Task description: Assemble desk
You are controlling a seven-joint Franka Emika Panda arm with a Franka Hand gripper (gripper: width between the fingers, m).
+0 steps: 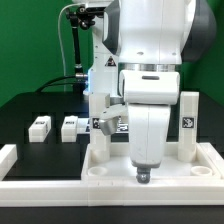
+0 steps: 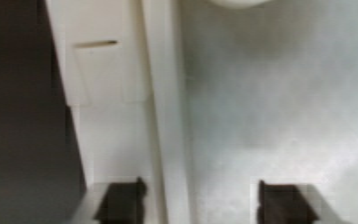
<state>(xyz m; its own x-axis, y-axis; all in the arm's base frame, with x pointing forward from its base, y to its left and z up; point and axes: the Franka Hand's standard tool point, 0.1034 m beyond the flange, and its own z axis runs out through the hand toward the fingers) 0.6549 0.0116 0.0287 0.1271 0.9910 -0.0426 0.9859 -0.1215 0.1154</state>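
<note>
Two small white block legs with black-and-white tags lie loose on the black surface [image 1: 30, 105], one [image 1: 40, 126] just beside the other [image 1: 70, 126], toward the exterior view's left and well apart from the claw [image 1: 145, 177]. The wide white plastic tray-like desk top with its raised rim [image 1: 180, 170] rests flat on the surface, near the long white border rail [image 1: 10, 165]. Two further white legs stand upright at its far corners, one [image 1: 99, 135] on each side [image 1: 188, 125] of the arm. We see a round socket [image 1: 95, 172] at a near corner, apparently unfilled.

The claw hangs low over the near part of the desk top; we cannot tell whether it touches. In the wrist view the claw [image 2: 202, 200] is slightly open. Its dark fingers [image 2: 123, 202] stand slightly apart, with only the bare desk top [image 2: 265, 110] between them. One finger sits over the white border rail, the other over the tray floor. It pinches nothing.

We judge the assembly about half done: two legs seated, two not yet fitted. The step in hand appears to concern the desk top itself, possibly a grip on its rim to shift it.

If we grip the rim, the next move calls for centring it between the fingers before closing. If we fetch a loose leg, we must lift clear first and pass the nearer upright leg without knocking it.
</note>
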